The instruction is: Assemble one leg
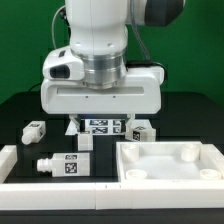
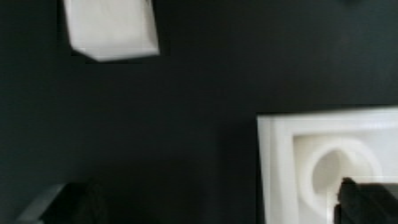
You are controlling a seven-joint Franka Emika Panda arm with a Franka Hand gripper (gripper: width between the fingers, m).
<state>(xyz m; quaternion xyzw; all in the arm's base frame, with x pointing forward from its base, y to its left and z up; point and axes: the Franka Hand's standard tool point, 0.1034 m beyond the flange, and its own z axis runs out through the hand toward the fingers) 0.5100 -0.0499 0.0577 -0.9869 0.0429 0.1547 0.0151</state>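
The end effector (image 2: 217,206) hangs low over the desk (image 2: 178,130). Its two dark fingertips (image 2: 64,204) are spread wide with only bare surface and the white panel's edge between them, so it has hold of nothing. Just beside one fingertip lies a corner of the white panel (image 2: 285,135), flat, with its round socket (image 2: 338,172) facing up. I judge the socket is there to receive a post, which would explain why the panel lies that way. Farther ahead of the spread fingers, well apart from them, stands the leg (image 2: 111,30), as I judge it: a plain white block from this side, no tag showing. The wide spread would suit straddling such a post.

In the exterior view the fingers show below the arm's bulk. The marker board (image 1: 100,125) lies behind the end effector. Close by stand a near post (image 1: 85,141) and a second post (image 1: 140,130), both tagged. Farther off are a small far post (image 1: 33,128) and a lying post (image 1: 62,165). I cannot tell which of these is the wrist view's block.
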